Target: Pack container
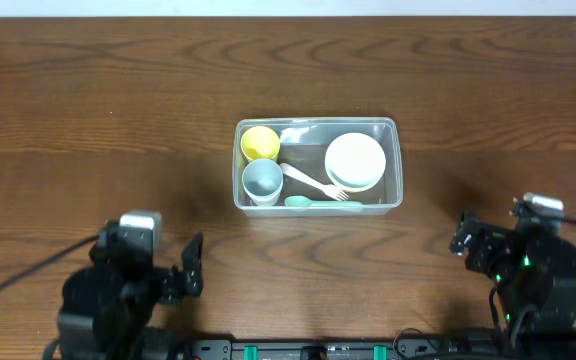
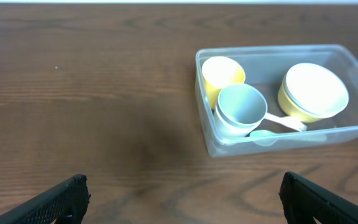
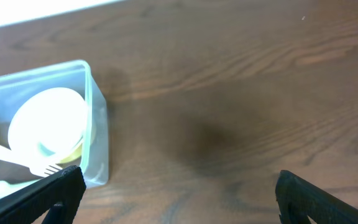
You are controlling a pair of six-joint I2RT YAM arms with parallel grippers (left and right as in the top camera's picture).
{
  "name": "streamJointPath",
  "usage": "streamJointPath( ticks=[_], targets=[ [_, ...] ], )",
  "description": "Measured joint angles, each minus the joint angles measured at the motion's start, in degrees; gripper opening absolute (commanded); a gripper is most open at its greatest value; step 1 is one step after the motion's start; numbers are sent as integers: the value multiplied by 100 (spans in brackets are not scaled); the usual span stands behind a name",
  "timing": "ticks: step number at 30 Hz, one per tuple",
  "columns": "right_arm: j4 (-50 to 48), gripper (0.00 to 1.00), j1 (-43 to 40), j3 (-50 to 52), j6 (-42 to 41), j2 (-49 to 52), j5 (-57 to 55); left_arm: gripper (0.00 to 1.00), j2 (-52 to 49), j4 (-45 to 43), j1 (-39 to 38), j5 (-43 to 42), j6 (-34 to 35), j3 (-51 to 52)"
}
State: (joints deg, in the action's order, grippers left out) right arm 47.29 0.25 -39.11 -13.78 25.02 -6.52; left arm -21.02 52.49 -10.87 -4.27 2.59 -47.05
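The clear plastic container (image 1: 393, 130) stands at the table's middle. It holds a yellow cup (image 1: 259, 143), a pale blue cup (image 1: 262, 180), a white bowl (image 1: 355, 160) stacked on a yellow one, a white fork (image 1: 306, 181) and a mint spoon (image 1: 320, 203). It also shows in the left wrist view (image 2: 206, 134) and the right wrist view (image 3: 95, 134). My left gripper (image 1: 181, 272) is open and empty at the front left, well short of the container. My right gripper (image 1: 465, 236) is open and empty at the front right.
The wooden table (image 1: 108, 120) stretches bare around the container. The arms' bases and a black rail (image 1: 308, 350) sit along the front edge. A white strip runs beyond the table's far edge (image 1: 288, 8).
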Motion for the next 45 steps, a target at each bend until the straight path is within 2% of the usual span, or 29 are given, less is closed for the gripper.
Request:
streamJointPath(
  ticks=[5,30,35,40,45],
  targets=[
    [2,99,0,52,-33,-273,28,98,442,-4,0,0,46,122],
    [1200,99,17,98,-72,-417,96,98,446,131,0,0,61,144],
    [490,99,146,459,46,-1158,175,98,446,131,0,0,61,149],
    [-450,99,181,1513,234,-2256,365,98,446,133,0,0,61,160],
    [-2184,99,271,2376,422,-2387,588,98,442,133,0,0,61,162]
  ],
)
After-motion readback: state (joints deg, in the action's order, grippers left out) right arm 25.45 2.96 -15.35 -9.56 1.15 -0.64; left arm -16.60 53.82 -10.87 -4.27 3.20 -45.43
